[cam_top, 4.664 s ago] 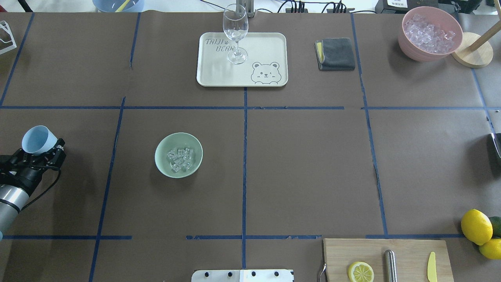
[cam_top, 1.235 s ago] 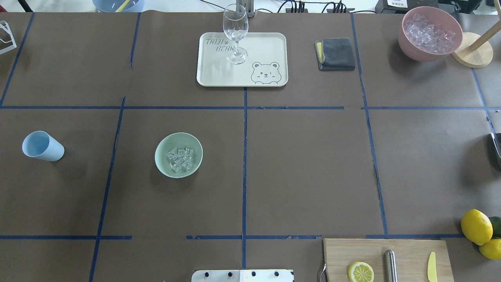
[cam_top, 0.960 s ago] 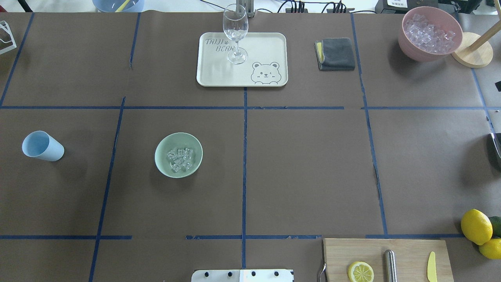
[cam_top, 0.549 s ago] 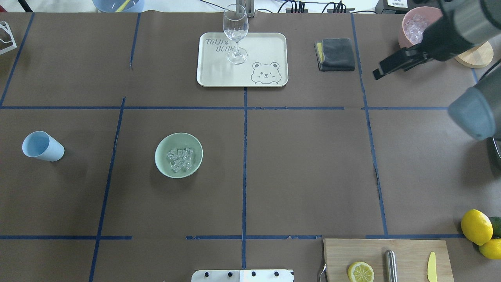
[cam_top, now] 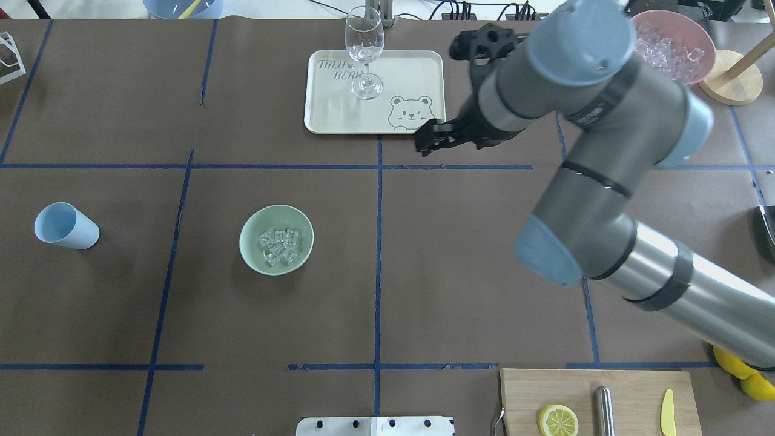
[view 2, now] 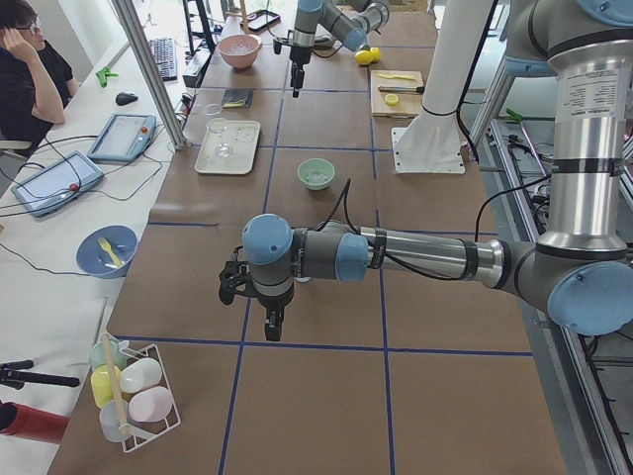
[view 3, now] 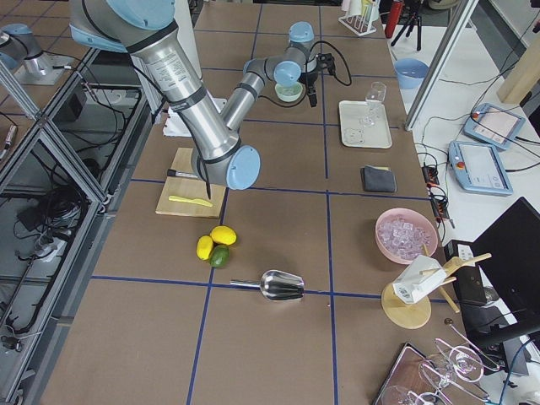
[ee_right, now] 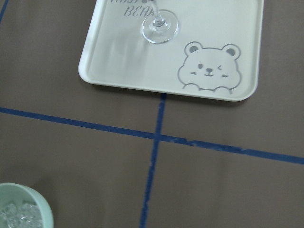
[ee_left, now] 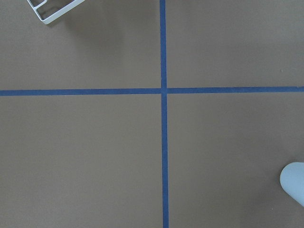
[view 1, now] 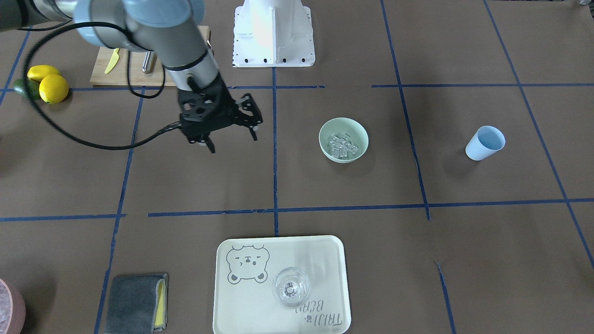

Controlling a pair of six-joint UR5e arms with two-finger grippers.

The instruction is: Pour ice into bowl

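Within the last second the right gripper [view 1: 232,141] has been swung in over the table, fingers spread and empty. The ice [view 1: 342,145] is seen lying in the bowl [view 1: 322,139], well apart on that gripper's left, so pouring is judged done. The left gripper [view 2: 269,325] is open.

You have a brown paper table [cam_top: 472,260] gridded in blue tape. Light blue cup [view 1: 485,143] stands mouth up, alone in its square. Cream bear tray [cam_top: 418,72] carries one wine glass [cam_top: 364,42], upright by the lettering. Folded grey cloth [view 1: 132,302] lies beside the tray, apart from it. Pink container [cam_top: 702,33] holds clear cubes, next to a wooden stand [cam_top: 735,79]. On your cutting board [cam_top: 636,387]: lemon half [cam_top: 557,420], metal handle [cam_top: 603,410], yellow knife [cam_top: 667,413]. Two lemons [view 1: 53,88] and a lime [view 1: 21,88] touch just off the board. A metal scoop [view 3: 283,286] lies near them.
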